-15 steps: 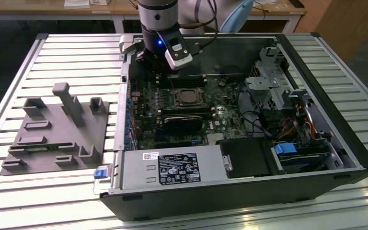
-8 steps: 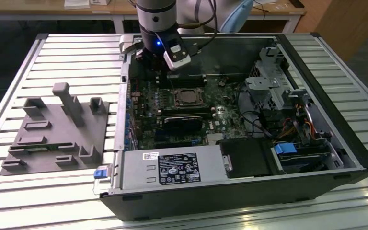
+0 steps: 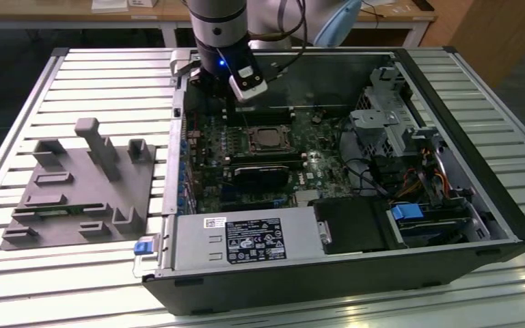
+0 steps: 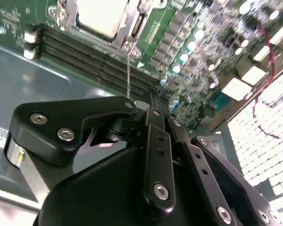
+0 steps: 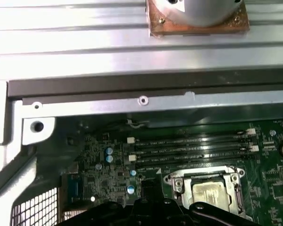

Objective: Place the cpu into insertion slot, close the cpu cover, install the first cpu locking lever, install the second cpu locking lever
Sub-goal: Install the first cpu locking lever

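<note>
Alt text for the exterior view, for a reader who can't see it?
A robot arm hangs over an open computer case lying on a slatted table, near the cpu seated on the green motherboard. A grey fixture lies at the exterior view's left.

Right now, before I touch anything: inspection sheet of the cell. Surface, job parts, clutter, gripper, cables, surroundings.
Surface: slatted metal table, carrying an open computer case.
Job's things: cpu sits in the insertion slot; cpu cover looks to lie flat around it; a thin silvery rod stands up beside the socket, possibly an unlocked lever.
Clutter: grey fixture block on the table, at the exterior view's left of the case.
Grippers: gripper hangs over the board beside the socket.
Cables: wire bundle inside the case, at the exterior view's right.
Surroundings: wooden desks behind the table.
</note>
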Tool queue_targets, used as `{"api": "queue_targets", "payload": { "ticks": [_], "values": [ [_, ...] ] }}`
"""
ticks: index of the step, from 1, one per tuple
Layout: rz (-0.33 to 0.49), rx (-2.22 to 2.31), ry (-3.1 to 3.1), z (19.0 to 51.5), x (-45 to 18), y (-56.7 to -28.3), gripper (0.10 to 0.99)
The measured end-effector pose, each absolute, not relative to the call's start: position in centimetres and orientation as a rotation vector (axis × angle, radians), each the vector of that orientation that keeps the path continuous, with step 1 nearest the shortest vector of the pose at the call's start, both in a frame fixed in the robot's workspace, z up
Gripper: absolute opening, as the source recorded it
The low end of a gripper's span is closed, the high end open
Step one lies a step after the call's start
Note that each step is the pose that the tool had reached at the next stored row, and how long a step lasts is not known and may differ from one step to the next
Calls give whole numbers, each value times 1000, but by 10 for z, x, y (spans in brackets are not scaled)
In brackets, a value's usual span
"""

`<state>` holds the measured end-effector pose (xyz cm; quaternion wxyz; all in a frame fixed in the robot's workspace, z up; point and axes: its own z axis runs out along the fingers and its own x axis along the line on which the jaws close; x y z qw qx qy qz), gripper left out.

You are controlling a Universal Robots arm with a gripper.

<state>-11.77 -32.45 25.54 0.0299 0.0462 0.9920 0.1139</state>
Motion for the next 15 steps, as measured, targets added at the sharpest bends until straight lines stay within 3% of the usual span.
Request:
{"api": "queue_targets", "payload": {
  "ticks": [4, 15],
  "values": [
    [391, 144, 3055, 254, -118, -325, 102],
    [399, 144, 3054, 250, -108, -325, 102]
  ]
}}
